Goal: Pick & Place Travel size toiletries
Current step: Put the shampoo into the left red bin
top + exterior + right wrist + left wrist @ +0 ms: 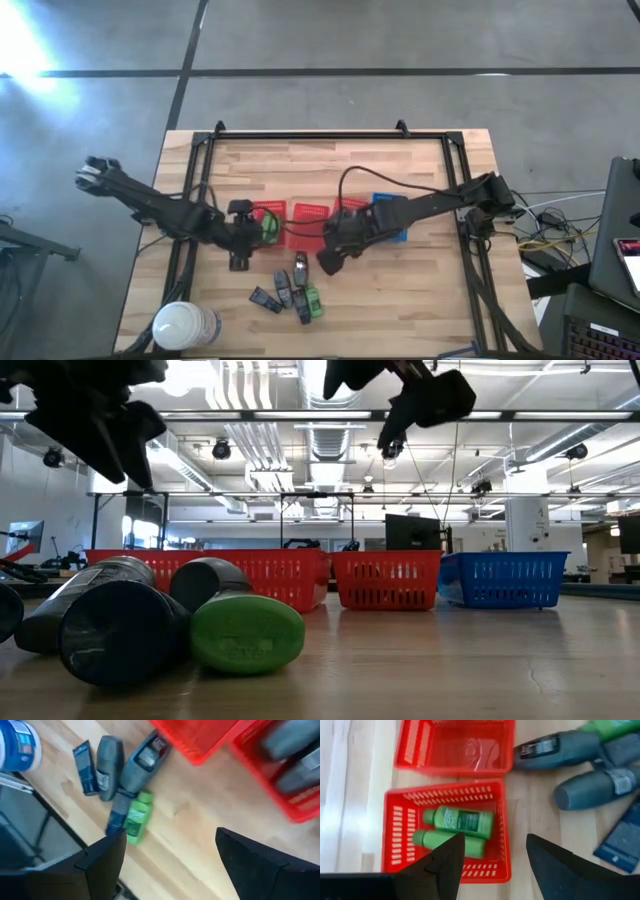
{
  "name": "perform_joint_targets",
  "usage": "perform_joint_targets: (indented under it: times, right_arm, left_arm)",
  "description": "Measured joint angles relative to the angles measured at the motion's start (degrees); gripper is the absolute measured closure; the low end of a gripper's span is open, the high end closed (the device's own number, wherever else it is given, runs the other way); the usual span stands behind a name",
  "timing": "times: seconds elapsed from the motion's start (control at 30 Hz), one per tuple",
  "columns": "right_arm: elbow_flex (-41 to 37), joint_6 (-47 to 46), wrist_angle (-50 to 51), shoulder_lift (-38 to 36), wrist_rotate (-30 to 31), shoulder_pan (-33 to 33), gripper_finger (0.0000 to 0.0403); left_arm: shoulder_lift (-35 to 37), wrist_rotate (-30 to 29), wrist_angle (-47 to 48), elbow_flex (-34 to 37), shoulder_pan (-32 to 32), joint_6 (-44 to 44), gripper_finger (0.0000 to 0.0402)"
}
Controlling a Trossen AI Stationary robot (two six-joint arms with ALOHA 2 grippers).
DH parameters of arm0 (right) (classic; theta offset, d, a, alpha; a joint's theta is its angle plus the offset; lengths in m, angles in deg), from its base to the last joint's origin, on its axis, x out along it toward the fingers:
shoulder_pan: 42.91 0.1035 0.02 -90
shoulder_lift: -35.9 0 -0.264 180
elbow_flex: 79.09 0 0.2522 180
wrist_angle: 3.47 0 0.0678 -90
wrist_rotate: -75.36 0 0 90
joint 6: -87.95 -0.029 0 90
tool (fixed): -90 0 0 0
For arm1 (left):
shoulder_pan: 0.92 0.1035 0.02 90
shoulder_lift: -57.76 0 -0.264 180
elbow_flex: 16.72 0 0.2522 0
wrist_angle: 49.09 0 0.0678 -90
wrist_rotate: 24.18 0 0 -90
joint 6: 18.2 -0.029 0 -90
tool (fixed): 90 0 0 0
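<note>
Two green bottles (pixel 457 820) below open left claw (pixel 495 857), seemingly

Your worktop (pixel 400 300) was pale wooden planking inside a black frame. On it you had a row of three red baskets (pixel 305 222) and a blue basket (pixel 392 215), a cluster of toiletries (pixel 291 292) nearer the front, and a white tub (pixel 184 326) at the front left corner.

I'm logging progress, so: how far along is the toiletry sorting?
Partly done. Two green bottles lie in a red basket below the left gripper, whose jaws are open and empty. The right gripper, also open, hovers above the table near the loose pile of dark bottles, flat tubes and one green bottle, all left to place.
</note>
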Motion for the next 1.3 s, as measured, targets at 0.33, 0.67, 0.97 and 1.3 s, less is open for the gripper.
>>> perform_joint_targets:
  times: [0.33,0.67,0.97,1.3]
  right_arm:
    - [-7.11,-15.65,-10.97,1.03,-1.36,5.57,0.0086]
    - [-4.50,-22.32,-15.21,7.90,-1.10,9.31,0.0064]
    - [-4.42,-23.19,-4.96,-1.80,11.81,8.04,0.0054]
    - [-15.94,-18.86,0.95,-16.52,14.33,1.97,0.0085]
  left_arm:
    - [4.63,6.56,0.00,4.84,-0.34,-9.72,0.0184]
    - [9.90,10.32,-3.24,7.91,-0.83,-8.71,0.0184]
    - [8.08,14.84,-10.61,8.02,-0.83,-20.68,0.0184]
    - [-8.89,22.92,-26.26,3.74,0.43,-34.65,0.0203]
